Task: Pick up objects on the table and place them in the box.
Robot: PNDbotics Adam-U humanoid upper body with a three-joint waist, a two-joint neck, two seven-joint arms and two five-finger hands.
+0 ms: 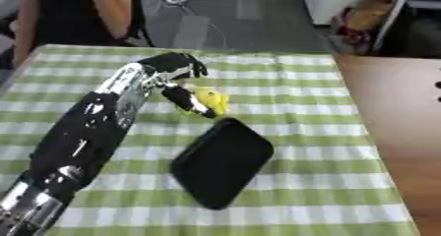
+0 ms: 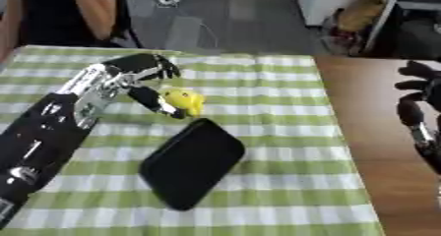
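A small yellow object (image 1: 211, 100) lies on the green checked tablecloth (image 1: 310, 107), just beyond the far end of the black box (image 1: 222, 161), a shallow dark tray. My left hand (image 1: 176, 65) hovers over the object from the left. Its thumb (image 1: 191, 102) runs down along the object's left side, touching it. The fingers (image 1: 196, 69) bend above it, and a strip of cloth shows between them and the object. At the right edge of the right eye view my right hand (image 2: 420, 102) rests open, fingers up, over the wooden surface.
A bare wooden surface (image 1: 396, 122) adjoins the cloth on the right. A person in dark clothes (image 1: 73, 14) sits at the table's far left edge. Clutter and cables lie on the floor beyond.
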